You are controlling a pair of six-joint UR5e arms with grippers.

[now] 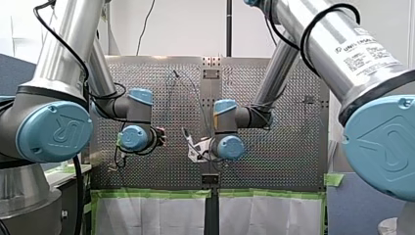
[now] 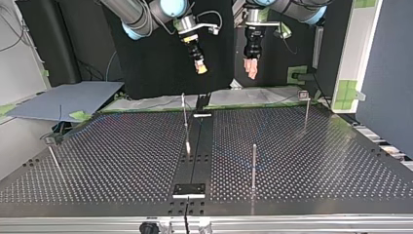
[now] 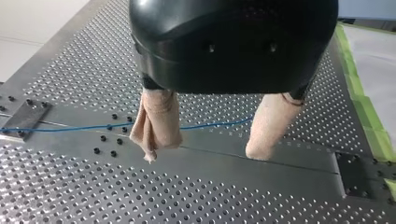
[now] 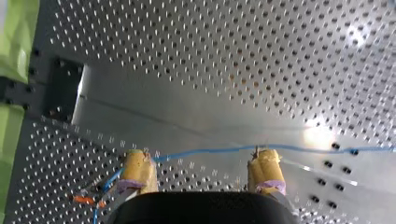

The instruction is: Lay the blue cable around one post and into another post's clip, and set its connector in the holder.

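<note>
cable (image 3: 70, 127) lies flat on the table (image 3: 187, 196), unrouted, so i hover high above it: left gripper (image 3: 204, 153) wide, right gripper (image 4: 200, 161) wide, both empty, ready to drop.

You are seeing the cable (image 3: 70, 127) lying on the desk (image 3: 210, 196) along its middle strip (image 3: 224, 163); in the top view, a post (image 2: 253, 165) is standing right of that strip.

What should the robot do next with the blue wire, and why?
Probably lower my right gripper straight down toward the blue cable. It hangs open above the table, holding nothing, and the cable lies flat there, right ahead of its yellow pads.
</note>
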